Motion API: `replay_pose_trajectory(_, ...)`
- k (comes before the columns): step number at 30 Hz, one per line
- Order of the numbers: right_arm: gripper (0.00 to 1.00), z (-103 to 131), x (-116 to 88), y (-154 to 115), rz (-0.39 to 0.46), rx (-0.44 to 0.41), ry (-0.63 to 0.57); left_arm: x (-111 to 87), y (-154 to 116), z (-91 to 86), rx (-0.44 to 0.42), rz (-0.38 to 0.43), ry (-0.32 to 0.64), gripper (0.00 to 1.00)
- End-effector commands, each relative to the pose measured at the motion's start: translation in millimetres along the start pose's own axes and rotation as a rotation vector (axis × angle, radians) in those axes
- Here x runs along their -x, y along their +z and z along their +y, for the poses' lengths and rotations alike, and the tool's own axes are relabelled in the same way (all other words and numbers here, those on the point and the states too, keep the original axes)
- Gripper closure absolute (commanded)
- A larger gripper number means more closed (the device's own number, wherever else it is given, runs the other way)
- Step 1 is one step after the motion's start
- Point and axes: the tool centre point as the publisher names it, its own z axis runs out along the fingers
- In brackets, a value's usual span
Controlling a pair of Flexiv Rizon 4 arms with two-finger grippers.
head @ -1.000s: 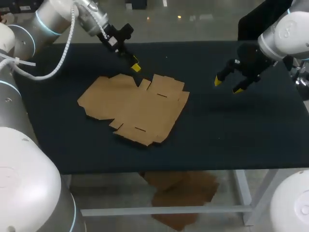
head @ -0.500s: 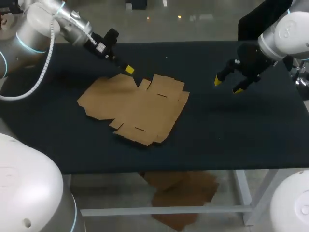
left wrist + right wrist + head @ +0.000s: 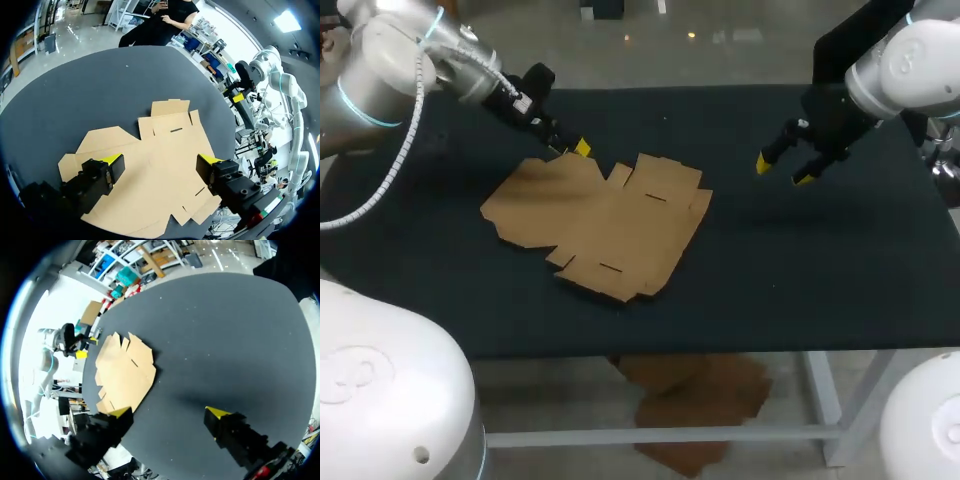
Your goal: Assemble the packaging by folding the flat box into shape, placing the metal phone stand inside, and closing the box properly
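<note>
Left pincer (image 3: pixel 572 149) has slid leftward, open over the box (image 3: pixel 600 225) edge; right pincer (image 3: pixel 783 171) hovers open, well apart.

The right gripper (image 3: pixel 168 413) is seen with its two black fingers spread wide. Each finger is capped by a yellow tip, and only bare dark table (image 3: pixel 225 330) is seen between the jaws. Nothing is held.

A flat box (image 3: pixel 122 372) of brown cardboard is laid unfolded on the table, ahead of the jaws and off to the side of one finger. Its nearest edge is seen just past that finger's yellow tip. Notched flaps are cut along its edges.

Beyond the far side of the cardboard, the left gripper (image 3: pixel 80 351) is seen, well apart from the jaws, with one yellow tip showing close by the cardboard's edge.
</note>
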Motion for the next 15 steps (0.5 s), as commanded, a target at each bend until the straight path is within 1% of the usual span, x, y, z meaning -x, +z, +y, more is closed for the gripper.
replay_pose_trajectory(1,0.00,29,2,11,0.017,-0.074,-0.017,-11.4,-8,7.5,0.003,-0.395,-0.052,0.00)
replay_pose_trajectory(3,0.00,37,0,16,0.021,-0.085,-0.041,-12.2,-9,8.9,0.001,-0.414,-0.079,0.00)
replay_pose_trajectory(5,0.00,44,-2,21,0.026,-0.099,-0.071,-14.7,-12,13.3,0.004,-0.429,-0.125,0.00)
replay_pose_trajectory(8,0.00,54,-6,29,0.038,-0.123,-0.128,-17.2,-16,20.2,0.016,-0.449,-0.166,0.00)
replay_pose_trajectory(11,0.00,63,-9,38,0.057,-0.164,-0.207,-17.9,-19,26.6,0.018,-0.461,-0.196,0.00)
replay_pose_trajectory(13,0.00,68,-11,44,0.050,-0.182,-0.234,-18.1,-21,30.2,0.015,-0.468,-0.212,0.00)
replay_pose_trajectory(15,0.00,74,-13,51,0.061,-0.200,-0.261,-19.1,-24,33.7,0.014,-0.475,-0.234,0.00)
